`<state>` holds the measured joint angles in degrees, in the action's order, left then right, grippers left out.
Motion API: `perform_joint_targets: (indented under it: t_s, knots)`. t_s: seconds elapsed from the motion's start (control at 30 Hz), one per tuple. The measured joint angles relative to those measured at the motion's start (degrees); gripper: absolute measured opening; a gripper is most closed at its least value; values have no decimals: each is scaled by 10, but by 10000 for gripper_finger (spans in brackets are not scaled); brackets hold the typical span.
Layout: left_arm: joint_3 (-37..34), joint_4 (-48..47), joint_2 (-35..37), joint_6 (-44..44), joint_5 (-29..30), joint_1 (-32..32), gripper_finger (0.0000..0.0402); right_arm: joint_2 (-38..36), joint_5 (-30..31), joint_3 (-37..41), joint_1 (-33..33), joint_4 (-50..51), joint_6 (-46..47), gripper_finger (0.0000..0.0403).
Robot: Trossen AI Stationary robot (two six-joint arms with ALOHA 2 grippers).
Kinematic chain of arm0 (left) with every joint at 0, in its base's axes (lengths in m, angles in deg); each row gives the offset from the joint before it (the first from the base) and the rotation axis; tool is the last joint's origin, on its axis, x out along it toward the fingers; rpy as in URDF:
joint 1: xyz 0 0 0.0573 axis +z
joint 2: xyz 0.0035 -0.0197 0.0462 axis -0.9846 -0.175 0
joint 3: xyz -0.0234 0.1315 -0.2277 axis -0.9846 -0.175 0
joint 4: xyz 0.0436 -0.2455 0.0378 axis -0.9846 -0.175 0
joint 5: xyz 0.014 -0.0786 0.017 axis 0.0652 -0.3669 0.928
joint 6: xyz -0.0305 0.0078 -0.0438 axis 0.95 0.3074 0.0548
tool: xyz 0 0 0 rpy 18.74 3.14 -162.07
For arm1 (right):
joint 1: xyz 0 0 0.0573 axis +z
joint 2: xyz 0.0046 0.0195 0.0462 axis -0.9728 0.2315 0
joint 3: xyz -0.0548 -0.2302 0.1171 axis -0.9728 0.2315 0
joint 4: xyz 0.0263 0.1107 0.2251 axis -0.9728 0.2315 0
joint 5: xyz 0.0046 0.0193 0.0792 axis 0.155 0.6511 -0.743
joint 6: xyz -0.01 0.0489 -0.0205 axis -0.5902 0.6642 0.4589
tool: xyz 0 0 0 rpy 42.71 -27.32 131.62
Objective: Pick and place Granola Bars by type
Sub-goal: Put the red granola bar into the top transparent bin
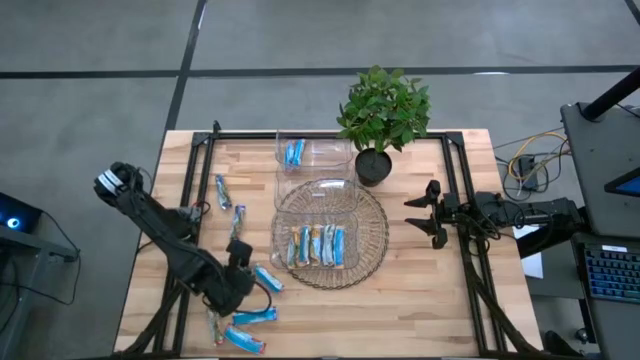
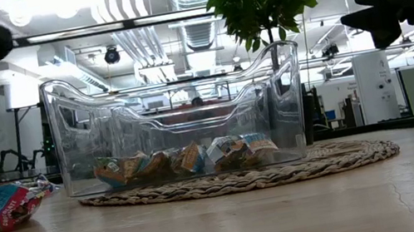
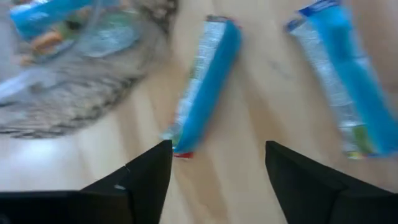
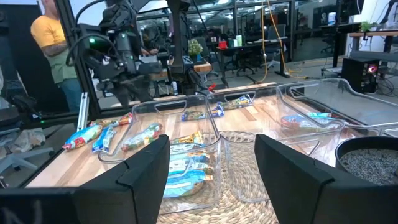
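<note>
Several blue-foil granola bars lie flat on the wooden table at the near left: one (image 1: pixel 268 278) right by my left gripper, two more (image 1: pixel 255 316) (image 1: pixel 245 340) nearer the front edge, and two (image 1: pixel 222 190) (image 1: pixel 238 220) farther back. My left gripper (image 1: pixel 250 274) is open, and hovers over the near bar (image 3: pixel 205 87), which lies just ahead of its fingertips (image 3: pixel 217 168); a second bar (image 3: pixel 348 74) lies beside it. A clear container (image 1: pixel 330 235) on a woven mat holds several bars (image 1: pixel 315 245). My right gripper (image 1: pixel 425 210) is open and empty, right of the mat.
A second clear container (image 1: pixel 315 155) behind the first holds two blue bars (image 1: pixel 293 152). A potted plant (image 1: pixel 385 115) stands at the far edge, right of it. The woven mat (image 1: pixel 375 250) lies in the table's middle. A person (image 4: pixel 53 50) stands beyond the table.
</note>
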<state>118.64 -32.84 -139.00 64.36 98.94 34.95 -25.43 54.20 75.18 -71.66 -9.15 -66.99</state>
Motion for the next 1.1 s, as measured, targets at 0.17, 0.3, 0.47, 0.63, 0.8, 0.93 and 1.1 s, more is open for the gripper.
perform_joint_targets:
  t_s: [0.17,0.3,0.47,0.63,0.8,0.93,1.1]
  knots:
    - [-21,27,-14,-53,27,-1,247,0,0,0,0,0,0,224]
    - [-48,54,-20,-78,26,-1,247,0,0,0,0,0,0,224]
    - [-87,86,-27,-89,45,-1,247,0,0,0,0,0,0,224]
    - [-111,117,-41,-113,50,-1,247,0,0,0,0,0,0,224]
    - [-111,127,-50,-154,87,0,247,0,0,0,0,0,0,224]
    - [-121,180,-56,-188,71,2,247,0,0,0,0,0,0,224]
    - [-126,196,-64,-194,75,4,247,0,0,0,0,0,0,224]
